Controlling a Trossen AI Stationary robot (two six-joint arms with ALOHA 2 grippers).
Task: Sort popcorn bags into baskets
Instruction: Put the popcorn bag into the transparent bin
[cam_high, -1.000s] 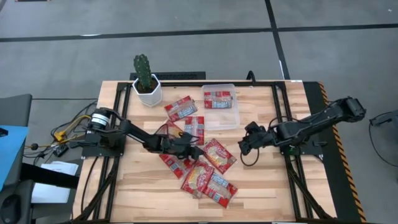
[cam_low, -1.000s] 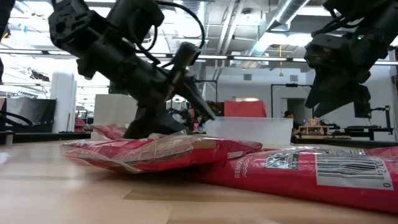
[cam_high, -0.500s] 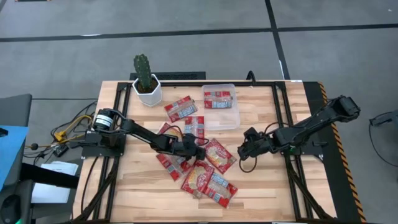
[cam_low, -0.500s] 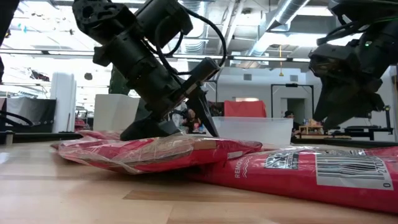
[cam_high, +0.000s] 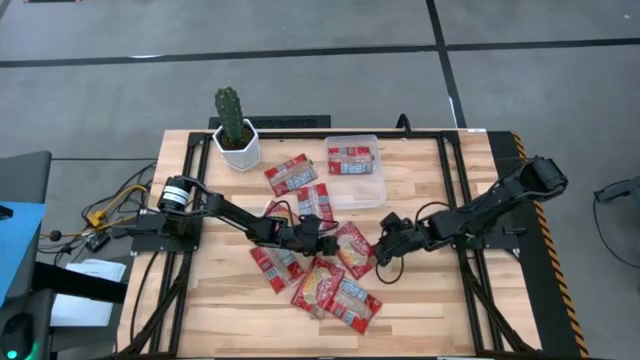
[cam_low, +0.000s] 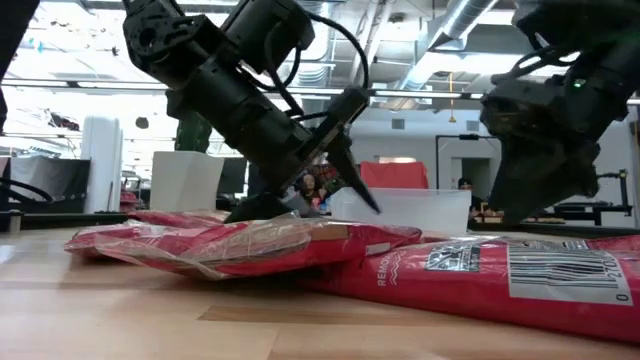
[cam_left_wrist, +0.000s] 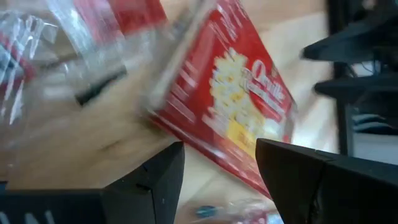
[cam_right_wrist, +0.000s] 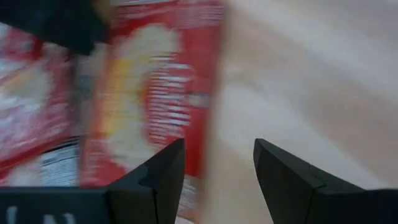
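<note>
— Looking over the desk (cam_high: 420, 300), why do we see the popcorn bags (cam_high: 322, 270) loose mid-desk, only one in the basket (cam_high: 377, 187)?

— Sorting is barely begun, we judge. Our left end effector (cam_high: 327, 243) and right end effector (cam_high: 384, 249) flank one yellow-printed bag (cam_high: 352, 249), each with fingers apart and empty, likely so either can take it. We leave the cactus pot (cam_high: 238, 148) alone.

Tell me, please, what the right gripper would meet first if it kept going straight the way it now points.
Most likely the popcorn bag with the popcorn picture: the open right gripper points at its near edge. Its height above the table is unclear.
</note>
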